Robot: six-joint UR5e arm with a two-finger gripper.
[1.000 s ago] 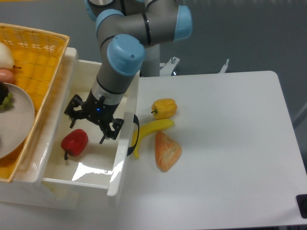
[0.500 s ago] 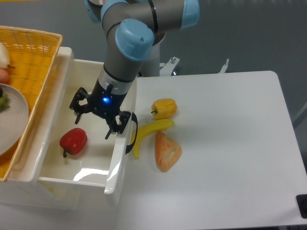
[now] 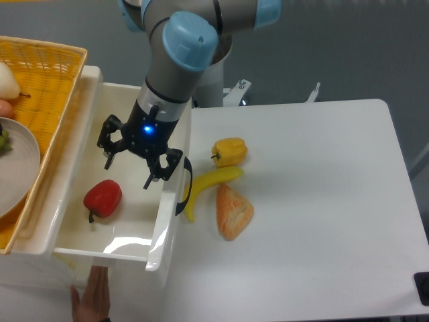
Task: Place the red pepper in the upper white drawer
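The red pepper lies on the floor of the upper white drawer, toward its front left, stem pointing down-left. The drawer is pulled out, with a dark curved handle on its front. My gripper is open and empty, hovering above the drawer's middle, up and to the right of the pepper and apart from it.
A yellow wicker basket with a white plate sits left of the drawer. On the table lie a yellow bell pepper, a banana and a bread piece. A human hand shows at the bottom edge below the drawer.
The gripper has risen a little and moved away from the red pepper, which stays in the drawer. A hand has appeared at the bottom edge.
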